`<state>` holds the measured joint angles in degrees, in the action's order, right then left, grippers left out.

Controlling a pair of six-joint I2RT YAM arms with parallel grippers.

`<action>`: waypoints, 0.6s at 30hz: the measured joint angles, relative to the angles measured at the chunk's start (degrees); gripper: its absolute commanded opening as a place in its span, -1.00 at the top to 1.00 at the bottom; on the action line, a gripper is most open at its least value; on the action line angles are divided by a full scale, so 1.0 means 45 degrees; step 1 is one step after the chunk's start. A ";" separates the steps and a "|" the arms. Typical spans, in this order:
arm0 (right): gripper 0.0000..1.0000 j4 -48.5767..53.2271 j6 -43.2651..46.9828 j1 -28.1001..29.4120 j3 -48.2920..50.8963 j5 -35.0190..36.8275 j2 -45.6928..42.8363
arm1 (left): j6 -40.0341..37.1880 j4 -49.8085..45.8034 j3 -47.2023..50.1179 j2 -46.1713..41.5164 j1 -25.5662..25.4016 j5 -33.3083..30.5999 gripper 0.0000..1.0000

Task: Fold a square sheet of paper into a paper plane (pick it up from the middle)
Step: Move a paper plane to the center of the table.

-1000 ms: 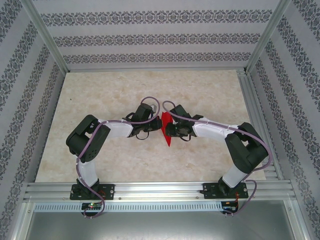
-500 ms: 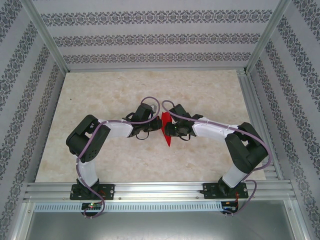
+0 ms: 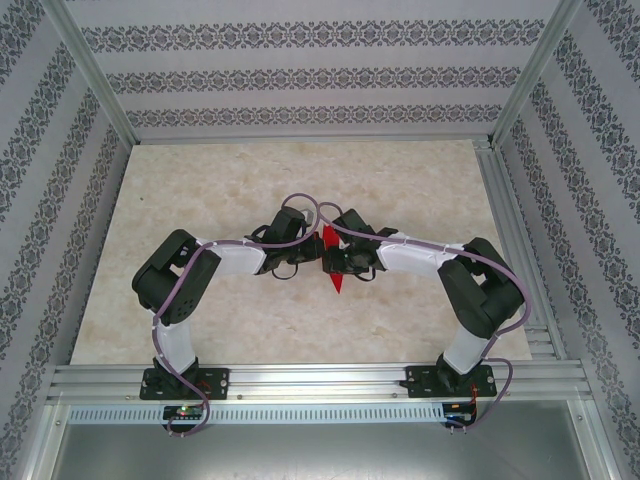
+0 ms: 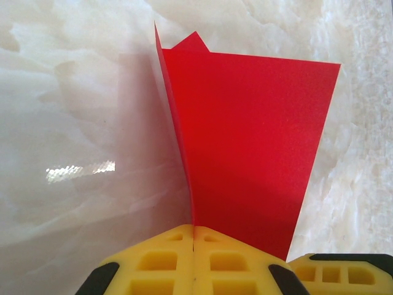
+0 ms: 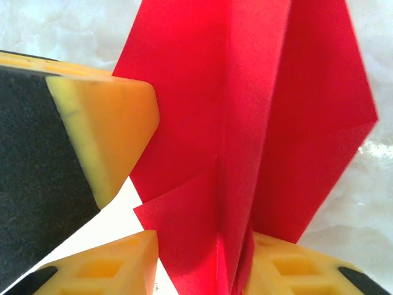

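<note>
Since a second ago the right arm has swung in toward the left one, bringing the right gripper (image 3: pixel 338 262) closer, and the small bright red folded paper plane (image 3: pixel 335 274) looks narrower from above. It stands on edge mid-table over the beige marbled tabletop (image 3: pixel 200 200), its tip toward the arm bases. The left gripper (image 4: pixel 193 238) has its yellow fingers pressed together on the plane's lower fold. The right gripper's fingers (image 5: pixel 123 261) stand spread, with the folded layers loose between them
</note>
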<state>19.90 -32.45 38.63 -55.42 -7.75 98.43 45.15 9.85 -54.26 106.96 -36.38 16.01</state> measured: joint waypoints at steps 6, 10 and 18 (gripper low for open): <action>-0.03 0.0044 0.0185 0.0000 0.0000 -0.0034 0.0000 | 0.0005 0.0000 0.0000 0.0000 0.0039 -0.0005 1.00; -0.13 -0.0029 0.0228 0.0000 0.0005 -0.0209 0.0000 | 0.0000 0.0000 0.0000 0.0000 0.0087 -0.0005 1.00; 0.20 -0.0126 0.0291 0.0000 0.0015 -0.0345 0.0000 | 0.0005 0.0000 0.0000 0.0000 0.0121 0.0000 1.00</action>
<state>19.33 -31.14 38.63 -55.35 -9.30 98.43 45.17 9.85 -54.26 106.96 -35.83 16.01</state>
